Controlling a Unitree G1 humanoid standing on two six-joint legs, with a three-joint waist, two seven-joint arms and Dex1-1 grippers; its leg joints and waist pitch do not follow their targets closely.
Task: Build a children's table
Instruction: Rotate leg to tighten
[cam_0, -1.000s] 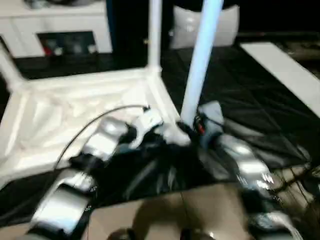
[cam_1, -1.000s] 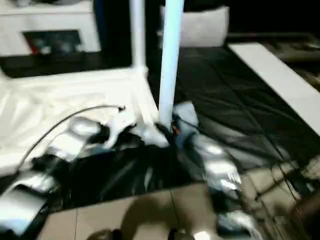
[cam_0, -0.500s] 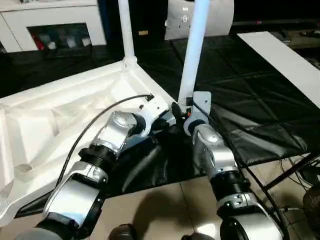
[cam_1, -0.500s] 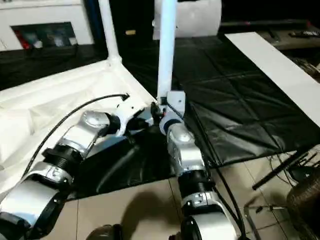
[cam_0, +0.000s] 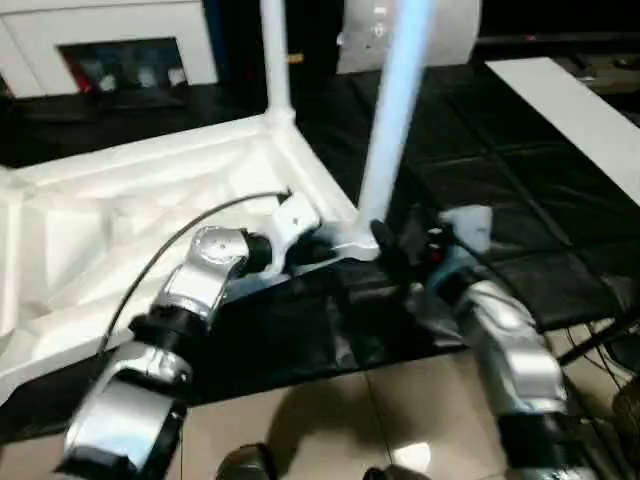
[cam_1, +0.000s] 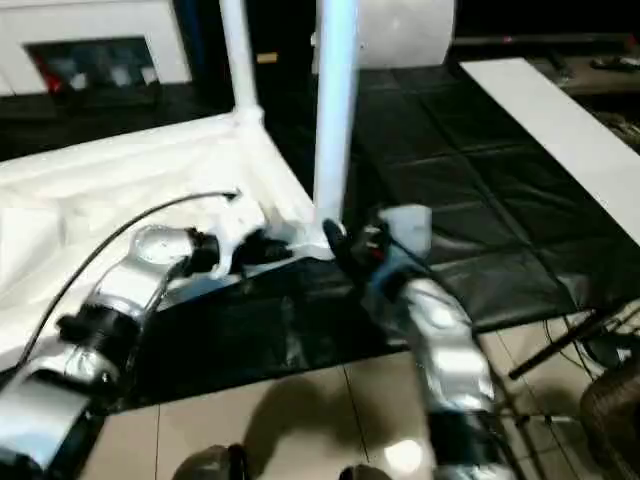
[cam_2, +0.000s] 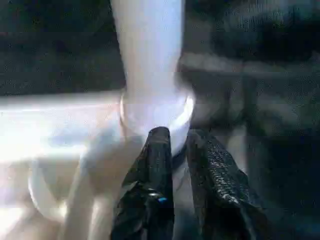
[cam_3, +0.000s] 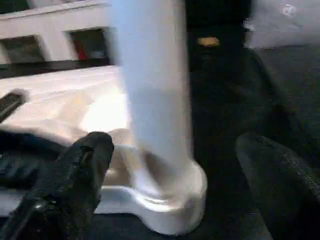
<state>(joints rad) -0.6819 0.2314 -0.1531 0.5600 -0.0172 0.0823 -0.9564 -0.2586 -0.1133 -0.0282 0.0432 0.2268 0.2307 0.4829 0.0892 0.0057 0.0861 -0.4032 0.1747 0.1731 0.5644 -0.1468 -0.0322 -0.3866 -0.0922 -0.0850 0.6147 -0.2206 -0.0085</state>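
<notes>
the white plastic square table top (cam_0: 150, 230) is lying upside down on the black mat (cam_0: 560, 200); the nearly closed left gripper (cam_2: 174, 142) is touching the upright white tubular leg's (cam_0: 392, 130) socket collar, gripping nothing, while the right gripper (cam_3: 175, 165) is gaping wide around that leg.

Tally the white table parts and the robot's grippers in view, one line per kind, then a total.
Table top, upside down: 1
Legs standing upright in corner sockets: 2, the near leg and the far leg
Grippers: 2, the left gripper and the right gripper
Total: 5
</notes>
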